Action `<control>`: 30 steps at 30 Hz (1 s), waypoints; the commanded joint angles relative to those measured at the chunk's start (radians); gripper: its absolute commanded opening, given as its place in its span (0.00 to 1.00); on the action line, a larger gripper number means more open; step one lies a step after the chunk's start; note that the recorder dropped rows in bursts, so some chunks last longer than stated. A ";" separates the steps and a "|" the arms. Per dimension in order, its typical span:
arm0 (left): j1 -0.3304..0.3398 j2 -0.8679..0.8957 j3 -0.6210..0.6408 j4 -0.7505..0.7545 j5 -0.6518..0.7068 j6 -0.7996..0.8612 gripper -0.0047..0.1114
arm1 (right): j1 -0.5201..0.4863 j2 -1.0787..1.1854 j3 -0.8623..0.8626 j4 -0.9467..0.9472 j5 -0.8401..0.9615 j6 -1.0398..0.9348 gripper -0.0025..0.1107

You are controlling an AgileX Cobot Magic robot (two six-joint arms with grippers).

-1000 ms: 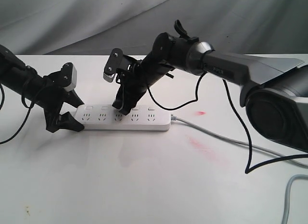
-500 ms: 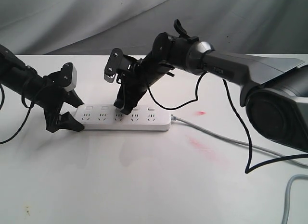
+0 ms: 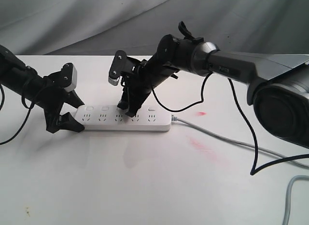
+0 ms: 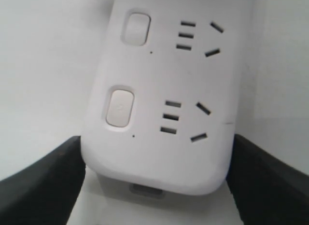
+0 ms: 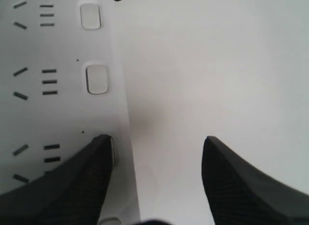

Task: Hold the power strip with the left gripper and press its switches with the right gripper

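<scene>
The white power strip (image 3: pixel 123 119) lies flat on the table, its grey cord (image 3: pixel 217 136) running off to the right. My left gripper (image 3: pixel 76 115) is shut on the strip's left end; in the left wrist view its fingers (image 4: pixel 43 181) press both long sides of the power strip (image 4: pixel 159 90). My right gripper (image 3: pixel 128 110) stands open and points down at the row of switches (image 3: pixel 105 108). In the right wrist view one finger (image 5: pixel 82 181) rests on a switch near the middle of the row. The other hangs over bare table beside the strip. Two switches (image 5: pixel 97 79) show beyond it.
The right arm's black cable (image 3: pixel 169 108) loops down just behind the strip. Red smears (image 3: pixel 200 144) mark the table right of the strip. A thicker grey cable (image 3: pixel 289 198) curls at the bottom right corner. Grey cloth (image 3: pixel 96 17) hangs behind the table.
My right gripper and its arm have shifted a little to the right along the switch row. The left gripper and the strip have stayed put.
</scene>
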 commanded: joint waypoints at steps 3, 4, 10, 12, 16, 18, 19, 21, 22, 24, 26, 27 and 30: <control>-0.002 -0.002 -0.005 -0.006 -0.003 0.004 0.53 | 0.003 0.035 0.038 -0.040 0.021 -0.024 0.49; -0.002 -0.002 -0.005 -0.006 -0.003 0.004 0.53 | 0.003 0.035 0.040 -0.040 0.024 -0.024 0.49; -0.002 -0.002 -0.005 -0.006 -0.003 0.004 0.53 | 0.009 0.035 0.040 -0.038 0.029 -0.021 0.49; -0.002 -0.002 -0.005 -0.006 -0.003 0.004 0.53 | 0.012 0.044 0.040 -0.035 0.037 -0.021 0.49; -0.002 -0.002 -0.005 -0.006 -0.003 0.002 0.53 | 0.021 0.066 0.042 -0.011 0.044 -0.021 0.49; -0.002 -0.002 -0.005 -0.006 -0.003 0.004 0.53 | 0.021 0.070 0.047 -0.011 0.041 -0.021 0.49; -0.002 -0.002 -0.005 -0.006 -0.003 0.004 0.53 | 0.022 0.070 0.050 -0.011 0.041 -0.021 0.49; -0.002 -0.002 -0.005 -0.006 -0.003 0.004 0.53 | 0.022 0.067 0.054 -0.011 0.041 -0.021 0.49; -0.002 -0.002 -0.005 -0.006 -0.003 0.004 0.53 | 0.022 0.059 0.054 -0.011 0.041 -0.021 0.49; -0.002 -0.002 -0.005 -0.006 -0.003 0.004 0.53 | 0.022 0.033 0.052 -0.016 0.036 -0.023 0.49; -0.002 -0.002 -0.005 -0.006 -0.003 0.004 0.53 | 0.022 0.001 0.052 -0.016 0.021 -0.021 0.49; -0.002 -0.002 -0.005 -0.006 -0.003 0.004 0.53 | 0.022 -0.019 0.052 -0.016 0.017 -0.019 0.49; -0.002 -0.002 -0.005 -0.006 -0.003 0.004 0.53 | 0.022 -0.067 0.052 -0.016 0.018 0.015 0.49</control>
